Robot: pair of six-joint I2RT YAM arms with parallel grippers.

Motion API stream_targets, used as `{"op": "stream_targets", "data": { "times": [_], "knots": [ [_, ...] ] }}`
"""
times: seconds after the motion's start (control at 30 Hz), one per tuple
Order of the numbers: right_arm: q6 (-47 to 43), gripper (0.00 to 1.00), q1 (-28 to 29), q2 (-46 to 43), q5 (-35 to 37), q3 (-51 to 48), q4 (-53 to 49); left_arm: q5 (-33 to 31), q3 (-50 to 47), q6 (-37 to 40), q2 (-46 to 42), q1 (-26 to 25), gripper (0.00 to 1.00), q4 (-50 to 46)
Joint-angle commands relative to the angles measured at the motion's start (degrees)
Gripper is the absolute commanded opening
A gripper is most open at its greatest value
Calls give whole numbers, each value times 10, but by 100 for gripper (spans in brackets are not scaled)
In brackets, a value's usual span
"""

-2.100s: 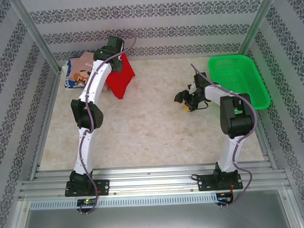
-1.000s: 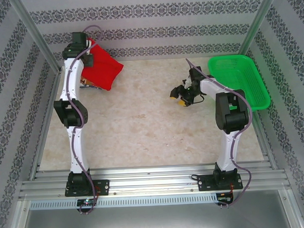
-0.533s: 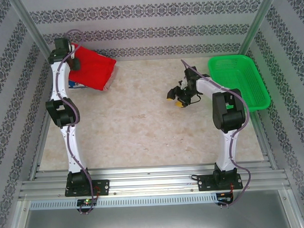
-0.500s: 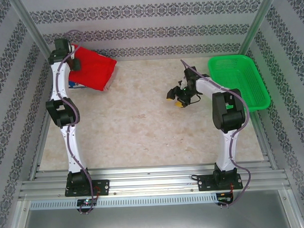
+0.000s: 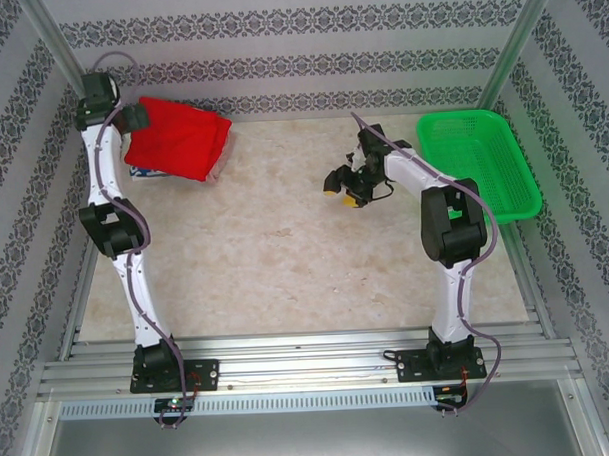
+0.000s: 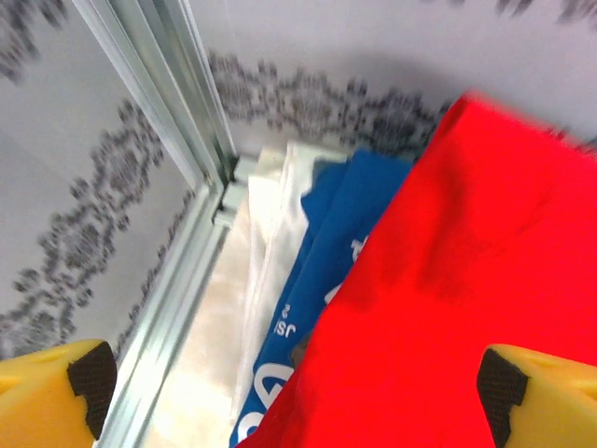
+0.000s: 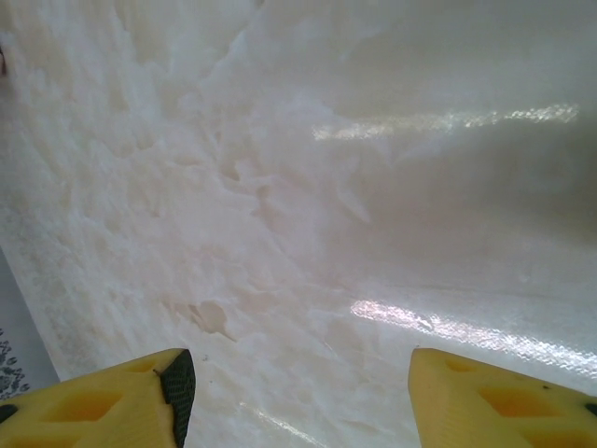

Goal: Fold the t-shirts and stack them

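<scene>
Both pairs of my fingers were spread wide and held nothing. My left fingers point(image 5: 133, 118) hung at the far left corner of the tabletop point(image 5: 286, 259), just beside the red t-shirt point(image 5: 176, 140). In the left wrist view the red cloth lay ahead of the gap between the two yellow tips; I could not tell whether either tip touched it. That red t-shirt lay folded on top of the pile in the far left corner. Under it the white-blue t-shirt point(image 6: 312, 252) stuck out toward the tabletop's left edge, white lettering on blue with a white border, close to the metal frame rail point(image 6: 177, 271). My right fingers point(image 5: 340, 187) hovered over bare marbled tabletop, right of centre and toward the far edge, well apart from the pile. Beyond them the green basket point(image 5: 477, 162) sat at the far right corner.
</scene>
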Motion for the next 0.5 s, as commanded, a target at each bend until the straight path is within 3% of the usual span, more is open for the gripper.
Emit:
{"op": "stream_targets", "data": {
  "times": [0.0,0.13,0.3,0.4,0.47],
  "knots": [
    [-17,63,4,-26,2,10,-25,35,21,-27,-64,-1,100,37],
    [-22,65,4,-57,5,-5,-25,65,17,-45,-97,-10,100,-6],
    [-65,82,2,-172,103,-71,-1,96,-56,-55,-180,-26,100,-80],
    [-88,92,-9,-272,181,-156,50,95,-316,-62,-338,-49,100,36],
    [-105,97,-22,-354,233,-237,98,106,-560,-112,-490,-51,100,217]
  ]
}}
